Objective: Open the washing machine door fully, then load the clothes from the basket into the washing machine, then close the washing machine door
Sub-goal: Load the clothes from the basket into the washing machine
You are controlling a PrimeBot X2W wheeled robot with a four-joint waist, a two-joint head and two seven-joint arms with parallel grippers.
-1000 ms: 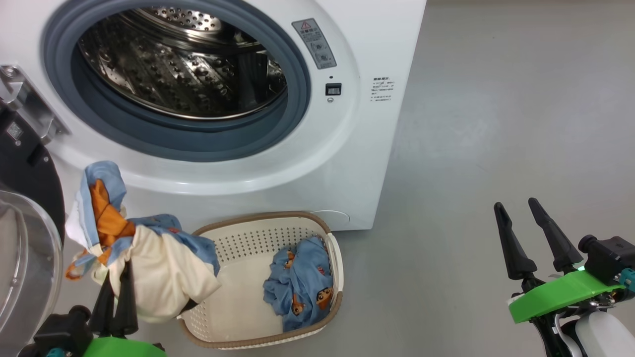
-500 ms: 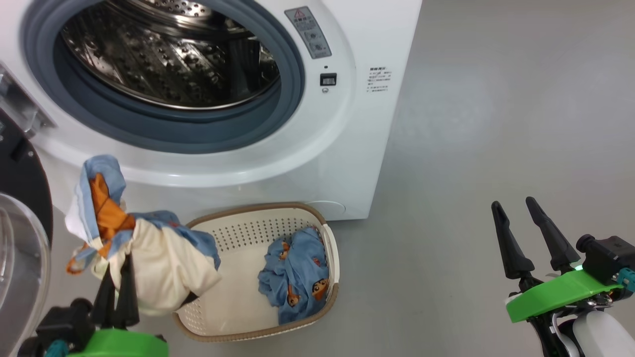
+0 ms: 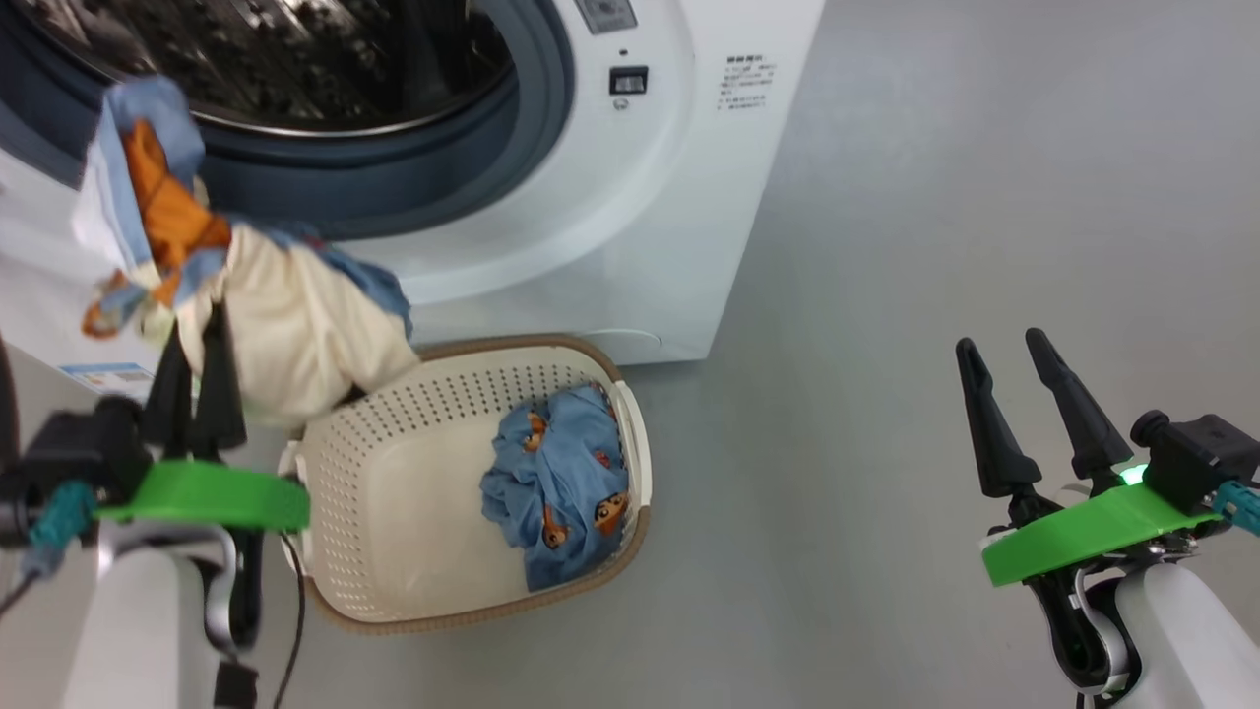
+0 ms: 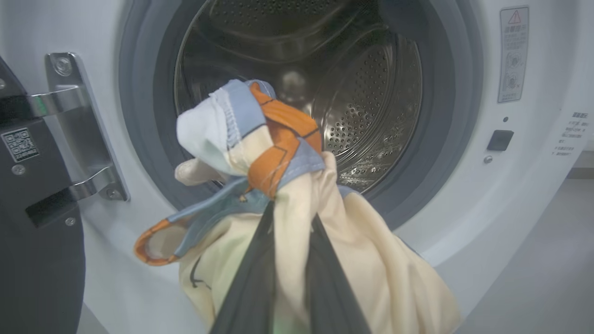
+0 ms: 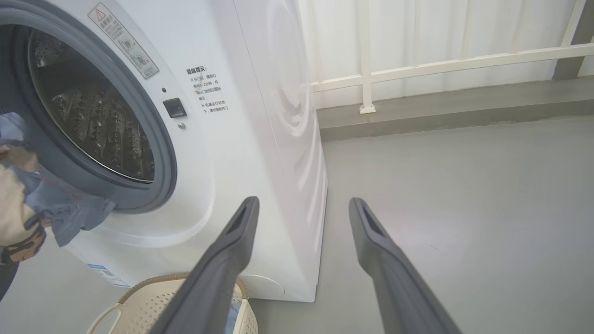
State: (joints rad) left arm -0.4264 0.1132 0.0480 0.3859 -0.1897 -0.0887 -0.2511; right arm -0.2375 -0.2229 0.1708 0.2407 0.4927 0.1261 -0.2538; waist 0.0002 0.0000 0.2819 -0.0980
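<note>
My left gripper [image 3: 195, 330] is shut on a bundle of clothes [image 3: 285, 315] of cream, light blue and orange cloth. It hangs in front of the lower left of the washing machine [image 3: 640, 197] opening, its top overlapping the grey gasket [image 3: 472, 167]. In the left wrist view the bundle [image 4: 287, 185] sits just before the steel drum [image 4: 366, 102]. The black washing machine door [image 4: 37, 260] stands open at the left on its hinge. The basket [image 3: 374, 512] lies on the floor with one blue printed garment [image 3: 561, 483] inside. At the right, my right gripper [image 3: 999, 343] stands open and empty.
Grey floor [image 3: 935, 197] stretches to the right of the machine. In the right wrist view a white railing [image 5: 417, 65] and a low kerb run behind the machine. A blue label sticker [image 3: 108, 376] shows low on the machine's front.
The head camera has shifted, so the machine sits higher in the picture. My left gripper has raised the bundle from below the opening up to the gasket. The right gripper has kept its pose.
</note>
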